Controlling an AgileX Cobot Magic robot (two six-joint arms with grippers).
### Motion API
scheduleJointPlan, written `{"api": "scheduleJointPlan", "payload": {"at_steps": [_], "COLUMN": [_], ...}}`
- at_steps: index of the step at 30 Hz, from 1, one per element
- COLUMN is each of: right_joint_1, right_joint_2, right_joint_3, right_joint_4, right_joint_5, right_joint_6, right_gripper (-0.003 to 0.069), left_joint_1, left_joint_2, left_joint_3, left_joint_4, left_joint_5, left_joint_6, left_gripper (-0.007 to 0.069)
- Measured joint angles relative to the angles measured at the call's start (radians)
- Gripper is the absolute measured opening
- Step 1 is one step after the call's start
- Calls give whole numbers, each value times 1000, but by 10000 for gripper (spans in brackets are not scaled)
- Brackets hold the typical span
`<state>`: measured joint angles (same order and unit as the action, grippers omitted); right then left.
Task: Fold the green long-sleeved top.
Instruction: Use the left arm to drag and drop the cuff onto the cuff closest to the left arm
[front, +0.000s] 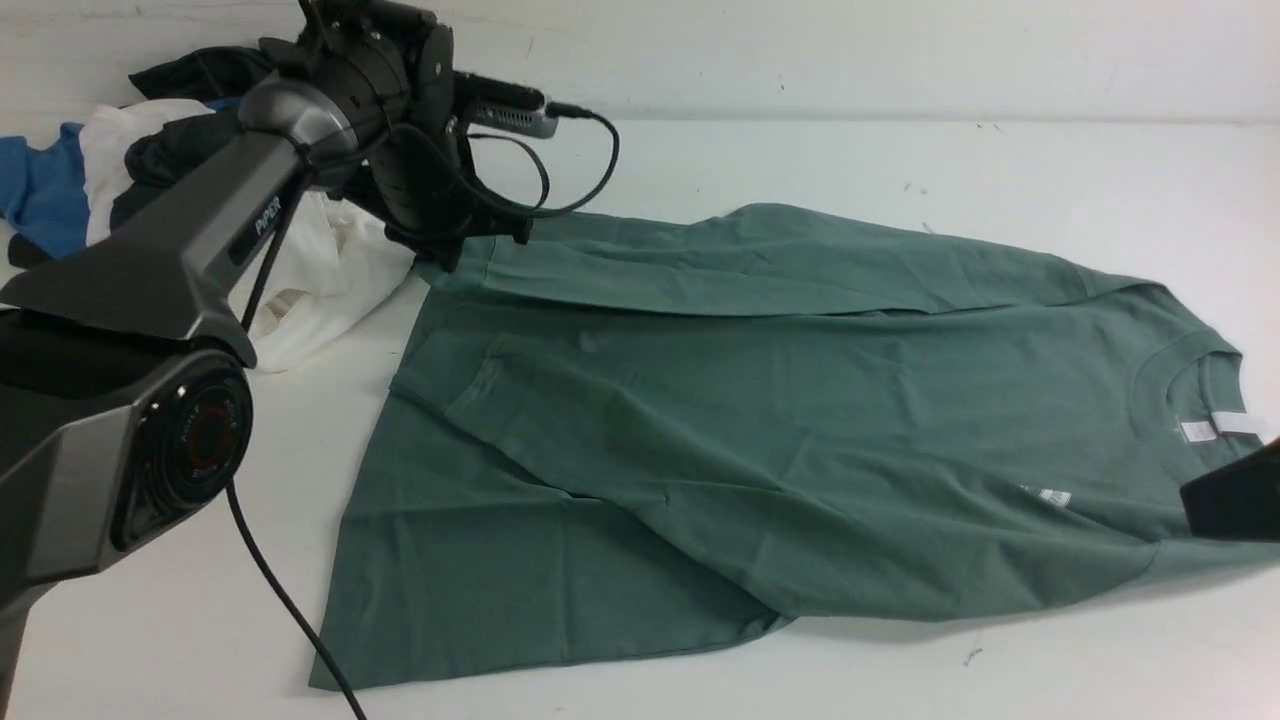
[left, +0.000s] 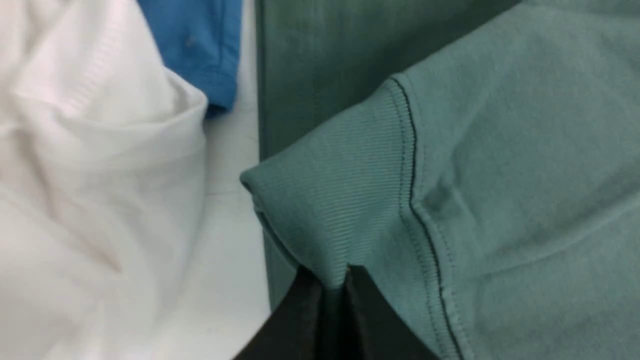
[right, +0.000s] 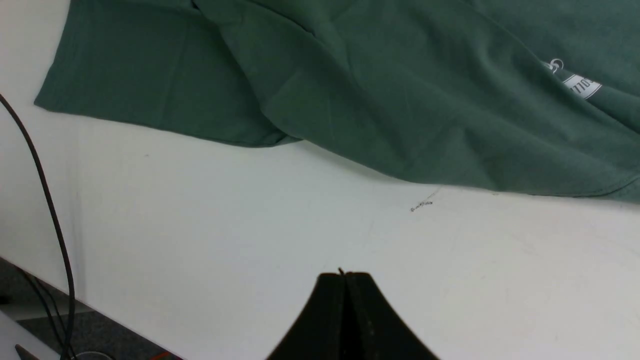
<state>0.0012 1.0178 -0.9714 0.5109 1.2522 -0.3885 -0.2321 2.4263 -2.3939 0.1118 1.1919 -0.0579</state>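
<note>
The green long-sleeved top (front: 760, 400) lies spread across the white table, neck and white tag (front: 1225, 425) at the right, hem at the left. One sleeve lies along its far edge. My left gripper (left: 332, 275) is shut on that sleeve's ribbed cuff (left: 340, 200), at the top's far left corner (front: 465, 250). My right gripper (right: 345, 275) is shut and holds nothing, hovering over bare table near the top's front edge (right: 400, 175). Only a dark corner of the right arm (front: 1235, 495) shows in the front view.
A pile of white (front: 330, 280), blue (front: 45, 195) and black (front: 190, 150) garments lies at the far left, right beside the left gripper. In the left wrist view, white cloth (left: 95, 175) and blue cloth (left: 200, 45) lie close to the cuff. A black cable (front: 290, 600) crosses the table's front left.
</note>
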Motion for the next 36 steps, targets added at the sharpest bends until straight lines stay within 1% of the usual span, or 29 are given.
{"api": "scheduleJointPlan", "payload": {"at_steps": [4,6,11,16,18,19,27,31,36], "right_joint_1": [0,0,0,0,0,0,0,0,0], "right_joint_2": [0,0,0,0,0,0,0,0,0], "right_joint_3": [0,0,0,0,0,0,0,0,0], "right_joint_4": [0,0,0,0,0,0,-1,-1,-1], "right_joint_5": [0,0,0,0,0,0,0,0,0], "right_joint_6": [0,0,0,0,0,0,-3,-3,-3], "right_gripper": [-15,-15,-15,-15,-15,-15,-15,-15,-15], "left_joint_1": [0,0,0,0,0,-2,-11,-11,-11], "left_joint_2": [-52,-78,-149,-242,-281,-284,-377,-409,-411], "left_joint_3": [0,0,20,155,242,249,524,621,669], "left_joint_4": [-11,-22,-61,-66,-67,-67,-71,-73,-92], "left_joint_5": [42,45,47,47,47,47,43,41,39], "left_joint_6": [33,58,75,70,58,58,38,23,-9], "left_gripper": [16,16,16,16,16,16,16,16,16]}}
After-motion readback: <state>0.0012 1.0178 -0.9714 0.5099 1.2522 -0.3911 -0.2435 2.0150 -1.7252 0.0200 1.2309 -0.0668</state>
